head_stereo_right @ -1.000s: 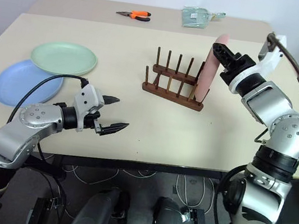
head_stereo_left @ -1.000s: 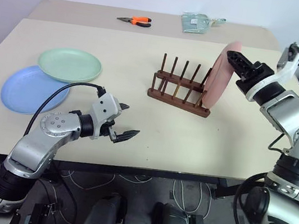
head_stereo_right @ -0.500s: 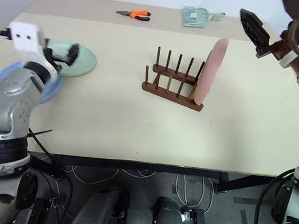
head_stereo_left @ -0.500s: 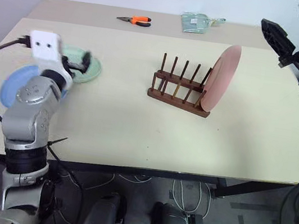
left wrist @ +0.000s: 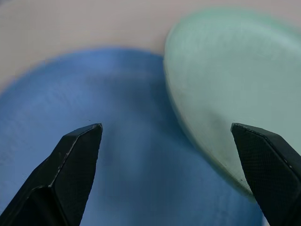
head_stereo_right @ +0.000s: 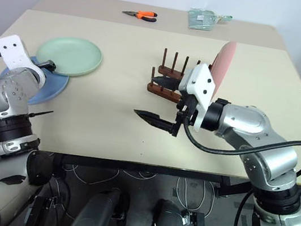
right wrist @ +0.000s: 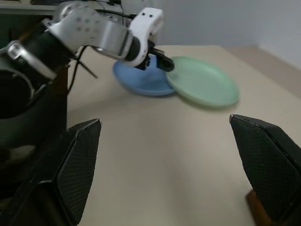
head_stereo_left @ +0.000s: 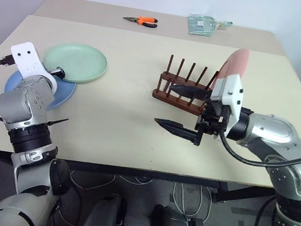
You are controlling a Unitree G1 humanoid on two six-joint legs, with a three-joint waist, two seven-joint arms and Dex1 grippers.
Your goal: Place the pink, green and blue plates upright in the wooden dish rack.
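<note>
The right gripper (head_stereo_left: 185, 108) has left the racked pink plate (head_stereo_left: 229, 74), jaws spread; left gripper (left wrist: 174, 169) likewise spread.

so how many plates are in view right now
3. The pink plate stands upright at the right end of the wooden dish rack. The green plate lies flat on the table's left side, overlapping the blue plate beside it. None looks hidden.

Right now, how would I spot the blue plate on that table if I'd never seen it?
Start at the beige table and go to its left side, away from the wooden dish rack. Two plates lie flat there, overlapping. The blue plate is the lower one, nearer the table's front edge, partly covered by the green plate.
</note>
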